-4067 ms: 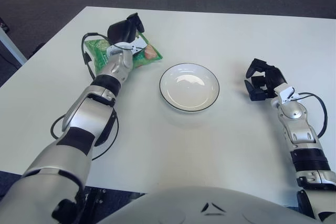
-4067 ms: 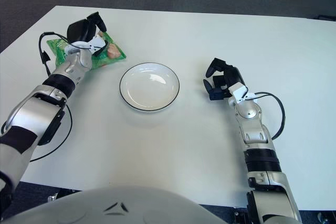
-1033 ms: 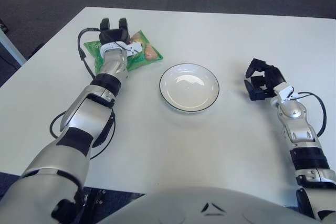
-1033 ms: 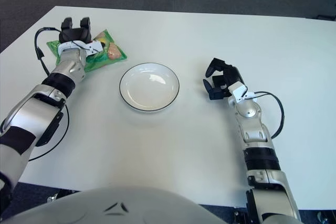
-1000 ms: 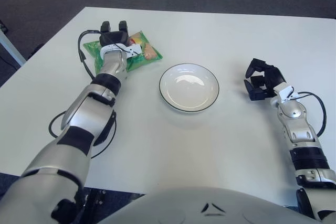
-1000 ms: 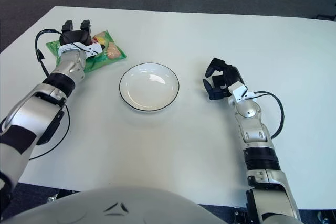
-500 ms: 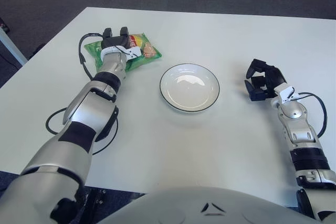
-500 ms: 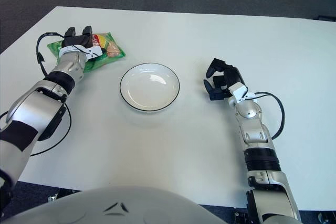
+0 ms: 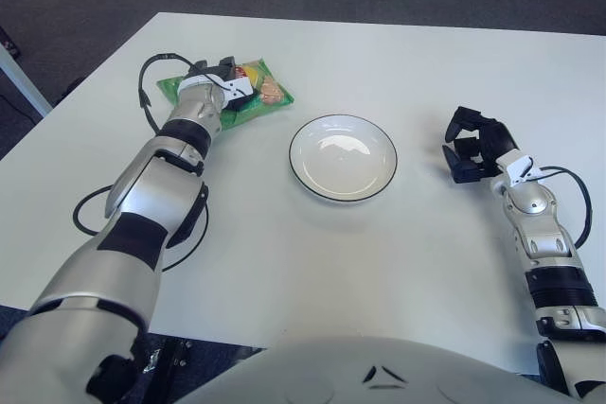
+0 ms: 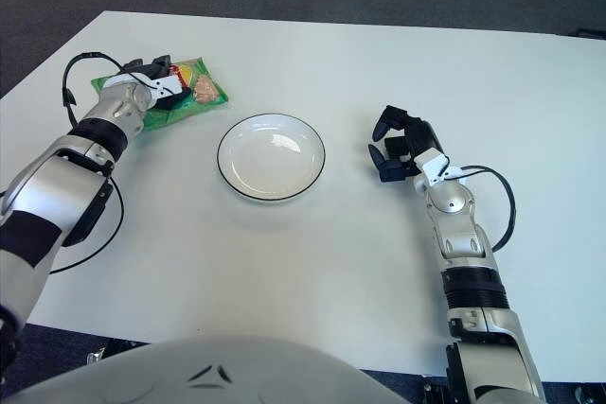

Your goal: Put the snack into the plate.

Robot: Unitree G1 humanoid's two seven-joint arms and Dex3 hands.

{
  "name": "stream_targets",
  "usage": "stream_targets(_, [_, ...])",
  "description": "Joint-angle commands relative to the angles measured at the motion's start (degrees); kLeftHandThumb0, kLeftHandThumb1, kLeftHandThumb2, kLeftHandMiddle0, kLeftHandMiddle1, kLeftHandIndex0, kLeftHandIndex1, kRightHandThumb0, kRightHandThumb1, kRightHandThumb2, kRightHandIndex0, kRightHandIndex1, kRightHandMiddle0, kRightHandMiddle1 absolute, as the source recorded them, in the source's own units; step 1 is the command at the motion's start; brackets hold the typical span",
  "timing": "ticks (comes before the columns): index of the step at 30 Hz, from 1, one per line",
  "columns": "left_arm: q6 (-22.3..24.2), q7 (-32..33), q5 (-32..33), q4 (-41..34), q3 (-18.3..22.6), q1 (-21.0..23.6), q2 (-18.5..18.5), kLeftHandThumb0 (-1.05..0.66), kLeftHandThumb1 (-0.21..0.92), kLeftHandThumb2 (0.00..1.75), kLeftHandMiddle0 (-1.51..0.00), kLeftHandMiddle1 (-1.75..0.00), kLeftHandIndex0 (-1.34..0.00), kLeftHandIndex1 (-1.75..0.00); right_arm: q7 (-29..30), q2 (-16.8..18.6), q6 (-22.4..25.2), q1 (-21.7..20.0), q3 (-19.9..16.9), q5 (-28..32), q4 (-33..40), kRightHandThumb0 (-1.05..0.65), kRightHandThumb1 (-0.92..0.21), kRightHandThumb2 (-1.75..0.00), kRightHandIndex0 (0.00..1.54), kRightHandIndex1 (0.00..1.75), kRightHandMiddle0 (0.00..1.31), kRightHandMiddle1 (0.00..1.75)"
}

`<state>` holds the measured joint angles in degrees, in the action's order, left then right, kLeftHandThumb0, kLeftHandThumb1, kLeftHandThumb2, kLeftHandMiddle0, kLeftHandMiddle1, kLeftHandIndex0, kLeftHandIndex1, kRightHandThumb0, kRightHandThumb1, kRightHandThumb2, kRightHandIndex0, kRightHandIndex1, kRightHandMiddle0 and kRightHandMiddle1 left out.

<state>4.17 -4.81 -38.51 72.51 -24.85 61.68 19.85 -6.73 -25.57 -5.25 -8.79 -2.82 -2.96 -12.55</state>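
So the green crinkly plastic snack bag [image 9: 248,94] is lying flat on the white counter [image 9: 312,262], over toward the far-left side, well apart from the plate. The left robot hand [image 9: 224,80] is right over it, black fingers [image 10: 163,67] over the middle of the bag, but I honestly can't tell whether it's really gripping the bag, pressing on it or not touching it at all. The bag sits on the counter, not lifted.

The round white ceramic plate with a thin dark rim [image 9: 343,157] sits near the middle of the counter, nothing in it.

The right robot hand [image 9: 472,147] is parked on the right side, well clear of the plate, fingers curled loosely in on themselves and holding nothing. A black cable [image 9: 145,101] loops off the left wrist next to the bag.
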Motion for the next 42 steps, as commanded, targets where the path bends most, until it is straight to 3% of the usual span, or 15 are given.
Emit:
stream_targets(1, [-2.14, -4.66, 2.21, 0.41, 0.8, -1.22, -0.13, -1.05, 0.92, 0.83, 0.0, 0.0, 0.0, -0.17, -2.75, 1.18, 4.96, 5.84, 2.5, -1.33, -4.32, -0.52, -0.23, -1.42, 1.3, 1.75, 0.69, 1.75])
stream_targets(10, [-5.43, -16.97, 6.47, -0.43, 2.49, -0.02, 2.16, -1.05, 0.92, 0.86, 0.0, 0.0, 0.0, -0.16, -2.87, 0.92, 5.5, 5.86, 2.5, -1.41, -4.12, -0.52, -0.24, -1.41, 1.29, 1.75, 0.68, 1.75])
stream_targets(15, [-7.71, -30.32, 7.52, 1.43, 1.98, 3.11, 4.33, -1.05, 0.92, 0.88, 0.0, 0.0, 0.0, -0.19, -2.21, 1.02, 5.72, 6.06, 2.59, -1.93, -3.73, -0.52, -0.24, -1.41, 1.29, 1.75, 0.68, 1.75])
stream_targets(24, [-10.07, -36.31, 6.3, 2.37, 0.54, 3.96, 5.46, -1.03, 0.92, 0.85, 0.0, 0.0, 0.0, -0.23, -2.16, 1.08, 6.25, 6.44, 2.62, -2.01, -2.77, -0.52, -0.24, -1.41, 1.29, 1.75, 0.68, 1.75])
stream_targets(32, [-12.77, -36.06, 3.54, -0.42, -3.23, 3.34, 5.0, -1.02, 0.92, 0.78, 0.0, 0.0, 0.0, -0.3, -2.42, 0.93, 5.92, 6.58, 2.58, -1.95, -2.77, -0.52, -0.24, -1.41, 1.3, 1.75, 0.68, 1.75])
stream_targets(38, [-15.6, -25.48, -1.26, -3.02, -7.07, 1.7, 6.43, -1.0, 0.92, 0.73, -0.03, -0.01, 0.0, -0.59, -2.88, 0.83, 5.79, 6.58, 2.5, -1.52, -2.98, -0.52, -0.24, -1.41, 1.29, 1.75, 0.68, 1.75])
stream_targets(40, [-16.28, -22.03, -3.05, -3.62, -8.58, 1.13, 6.66, -0.98, 0.92, 0.69, -0.12, -0.08, 0.0, -0.86, -2.91, 0.79, 5.66, 6.57, 2.48, -1.49, -3.0, -0.52, -0.24, -1.41, 1.29, 1.75, 0.68, 1.75])
stream_targets(41, [-16.53, -20.81, -3.69, -3.76, -9.11, 0.93, 6.69, -0.94, 0.92, 0.65, -0.13, -0.26, 0.0, -1.09, -2.9, 0.78, 5.63, 6.56, 2.48, -1.49, -3.0, -0.52, -0.24, -1.41, 1.29, 1.75, 0.68, 1.75])
stream_targets(42, [-16.66, -19.56, -4.26, -3.77, -9.65, 0.71, 6.65, -0.93, 0.92, 0.63, -0.11, -0.35, 0.0, -1.18, -2.87, 0.78, 5.61, 6.57, 2.49, -1.52, -2.98, -0.52, -0.24, -1.41, 1.29, 1.75, 0.68, 1.75])
